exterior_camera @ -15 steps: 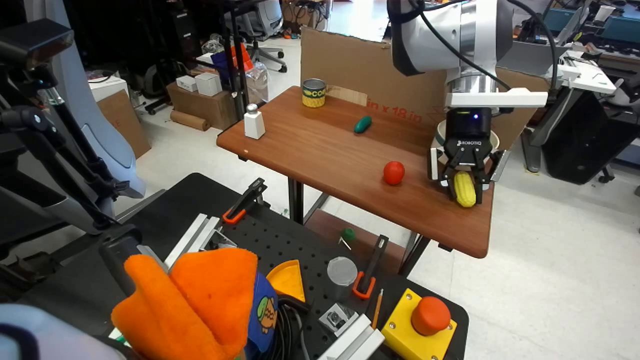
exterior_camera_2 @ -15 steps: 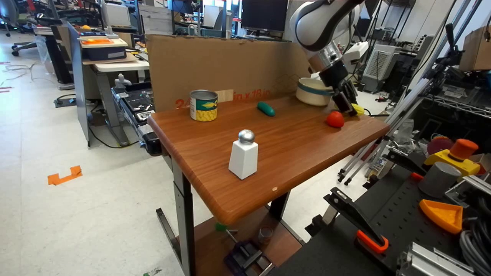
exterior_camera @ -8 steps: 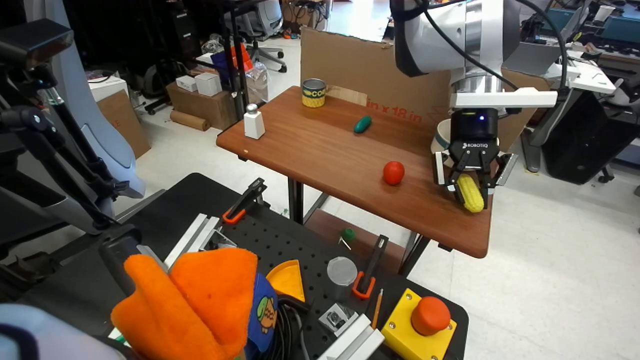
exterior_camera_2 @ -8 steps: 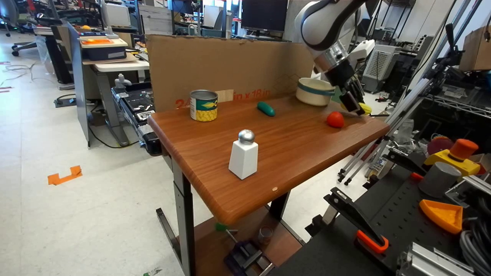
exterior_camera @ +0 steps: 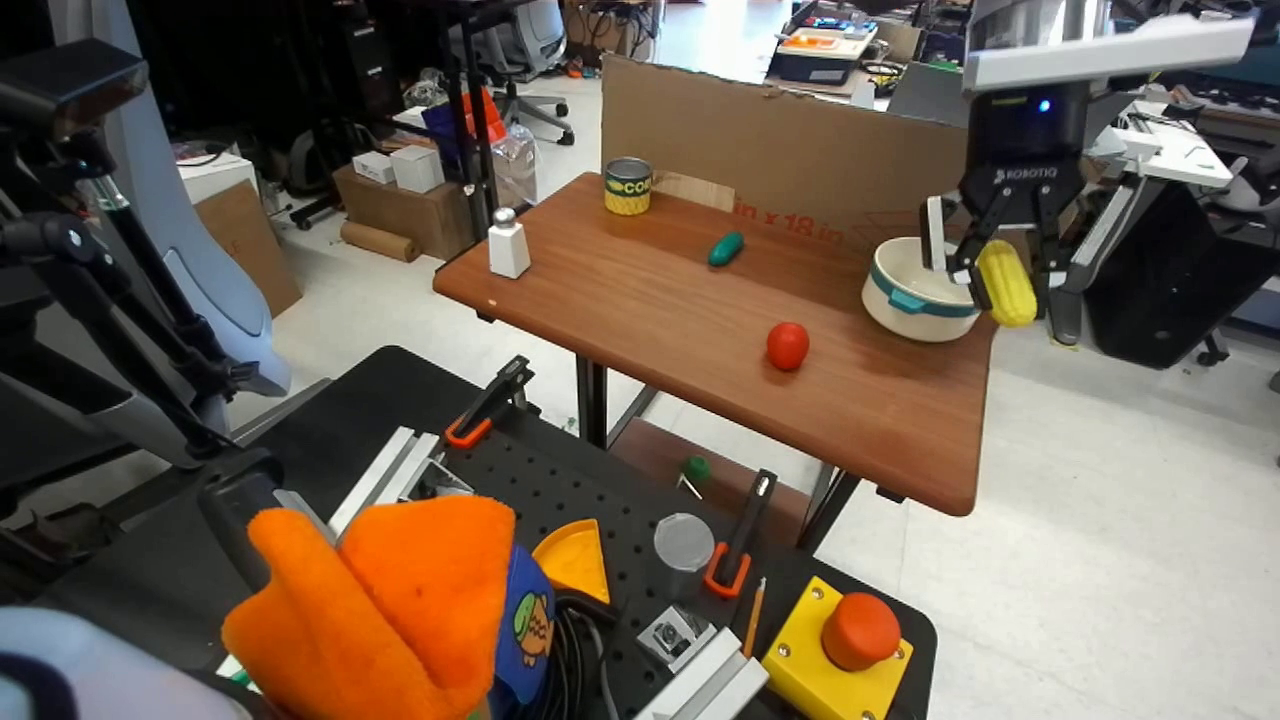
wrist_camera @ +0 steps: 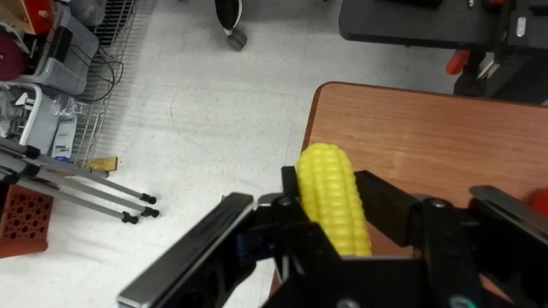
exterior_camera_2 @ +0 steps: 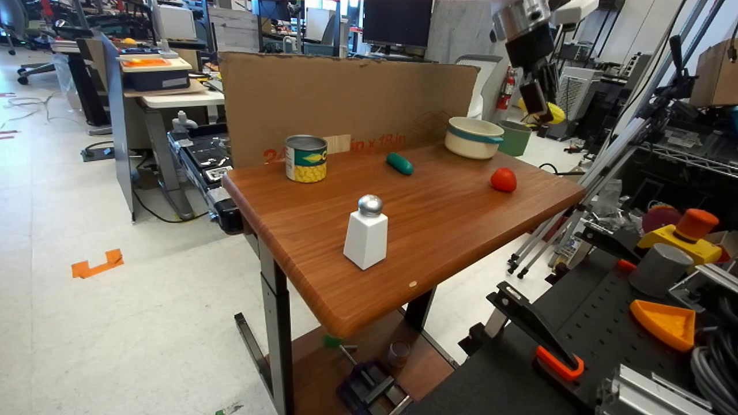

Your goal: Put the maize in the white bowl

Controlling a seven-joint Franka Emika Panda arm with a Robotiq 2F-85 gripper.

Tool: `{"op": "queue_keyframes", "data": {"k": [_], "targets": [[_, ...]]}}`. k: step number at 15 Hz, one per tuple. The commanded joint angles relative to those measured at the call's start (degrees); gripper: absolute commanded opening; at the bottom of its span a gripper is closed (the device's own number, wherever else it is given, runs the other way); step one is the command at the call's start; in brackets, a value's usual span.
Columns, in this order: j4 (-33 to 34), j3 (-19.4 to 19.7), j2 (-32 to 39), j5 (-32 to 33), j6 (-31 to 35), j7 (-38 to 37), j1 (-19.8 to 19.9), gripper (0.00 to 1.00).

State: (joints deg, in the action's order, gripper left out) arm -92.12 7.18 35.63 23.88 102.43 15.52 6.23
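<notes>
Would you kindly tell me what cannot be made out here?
Maize: lower end in the wrist view, hidden by the gripper.
White bowl: part of its rim in an exterior view, behind the gripper.
Red round object: cut off by the wrist view's right edge.
Arm: upper part cut off by the top edge in both exterior views.

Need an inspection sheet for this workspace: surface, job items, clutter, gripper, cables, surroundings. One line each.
Surface: brown tabletop; small pale mark near one edge.
Job items: maize held off the tabletop, not yet in the white bowl, which stands upright on it.
Clutter: red round object, green oblong object, labelled can and white shaker on the tabletop.
Gripper: closed on the maize from both sides.
Cables: coil on the black perforated bench.
Surroundings: cardboard sheet standing along one tabletop edge; yellow box with red button on the bench.
</notes>
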Motion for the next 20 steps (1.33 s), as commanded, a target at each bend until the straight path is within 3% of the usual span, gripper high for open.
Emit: {"op": "queue_keyframes", "data": {"k": [1, 9, 20], "targets": [[3.2, -1.1, -2.4, -2.0, -0.6, -2.4, -0.3, 0.2], [18.0, -1.3, 6.5, -2.6, -6.1, -7.8, -2.8, 0.2], [37.2, -0.9, 23.0, -2.7, -14.6, -8.1, -4.2, 0.2]]}}
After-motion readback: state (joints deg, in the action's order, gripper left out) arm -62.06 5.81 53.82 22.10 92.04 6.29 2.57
